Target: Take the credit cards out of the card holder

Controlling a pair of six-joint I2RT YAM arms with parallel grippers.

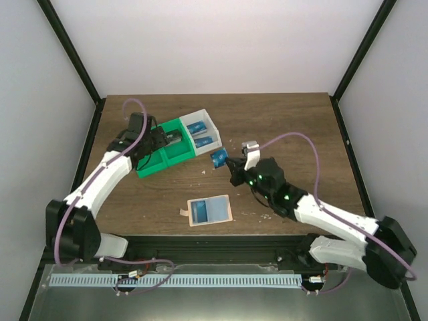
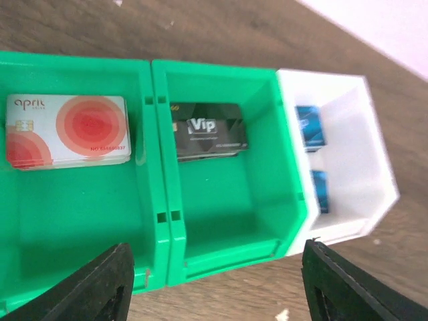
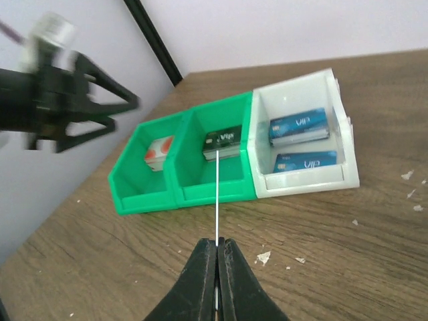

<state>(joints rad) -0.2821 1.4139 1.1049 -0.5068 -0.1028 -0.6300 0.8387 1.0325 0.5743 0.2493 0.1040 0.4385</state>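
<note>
Right fingers pinch one credit card beside the white bin.
Left fingers spread wide over the green bins; card holder lies open near the middle of the worktop's near edge.

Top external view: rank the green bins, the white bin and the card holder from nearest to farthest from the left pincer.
1. Green bins: at the table's left, right beneath the left pincer.
2. White bin: joined to the green bins on their right side.
3. Card holder: lying flat near the front edge, centre, well apart from the bins.
</note>
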